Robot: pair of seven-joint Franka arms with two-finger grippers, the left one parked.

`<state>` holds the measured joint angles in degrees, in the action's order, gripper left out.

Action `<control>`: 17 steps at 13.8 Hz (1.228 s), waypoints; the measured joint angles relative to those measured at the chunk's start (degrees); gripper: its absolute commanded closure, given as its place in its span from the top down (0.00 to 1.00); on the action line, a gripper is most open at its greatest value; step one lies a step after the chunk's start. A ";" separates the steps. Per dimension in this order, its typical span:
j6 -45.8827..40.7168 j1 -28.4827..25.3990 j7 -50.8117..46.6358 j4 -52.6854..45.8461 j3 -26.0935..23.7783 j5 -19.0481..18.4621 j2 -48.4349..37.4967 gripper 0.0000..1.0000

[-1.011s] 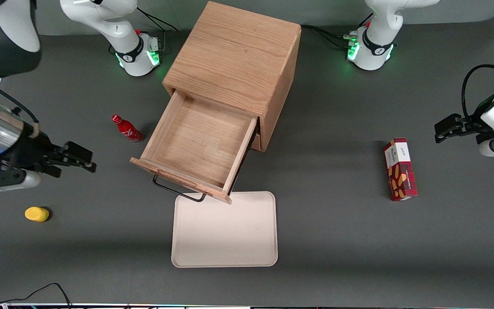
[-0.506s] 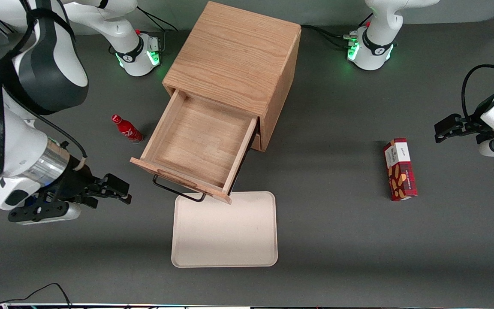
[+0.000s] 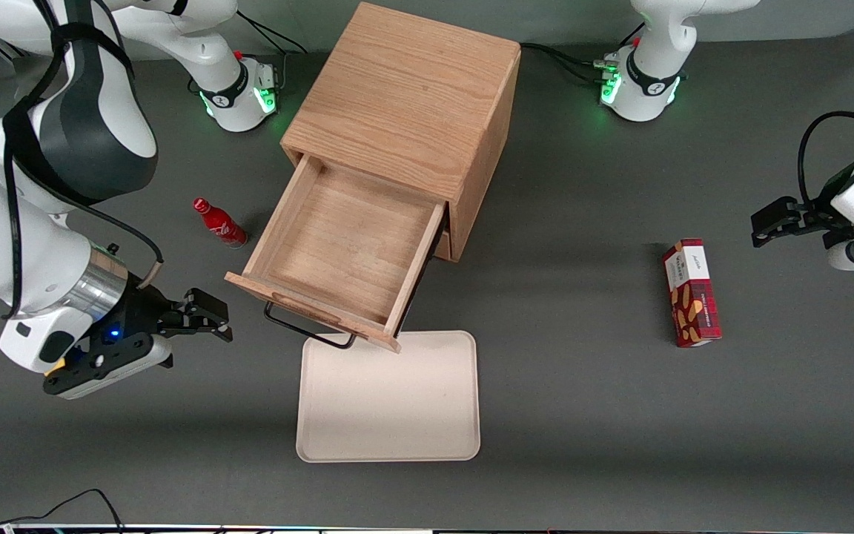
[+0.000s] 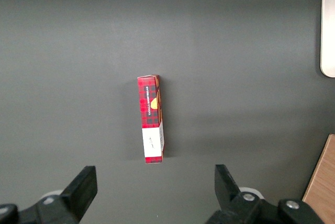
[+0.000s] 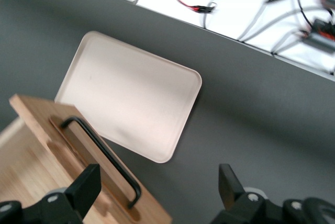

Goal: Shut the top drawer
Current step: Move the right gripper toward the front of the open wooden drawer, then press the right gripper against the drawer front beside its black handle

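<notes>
Standing pulled out, one top drawer [image 3: 338, 248] faces one released pincer [image 3: 208, 319], near one tray [image 3: 388, 415].

We see the lower drawer [image 3: 439, 245] only as a sliver under the pulled-out top drawer [image 3: 338, 245], which also covers a corner of the beige tray [image 3: 390, 400]. In the right wrist view the gripper [image 5: 157, 187] is cut off: only two spread fingertips [image 5: 86, 185] show.
</notes>
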<state>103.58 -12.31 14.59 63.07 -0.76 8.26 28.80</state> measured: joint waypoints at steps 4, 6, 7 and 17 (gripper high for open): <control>4.23 0.00 13.75 -0.35 0.00 0.00 2.32 1.00; 6.17 -0.13 16.36 -0.54 -0.21 0.00 3.98 1.00; 7.26 -0.42 17.90 -0.68 -0.35 0.00 4.91 1.00; 1.53 -2.43 20.14 -1.87 -1.36 -0.20 9.74 1.00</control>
<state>105.11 -14.74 34.73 61.20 -2.12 8.06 38.54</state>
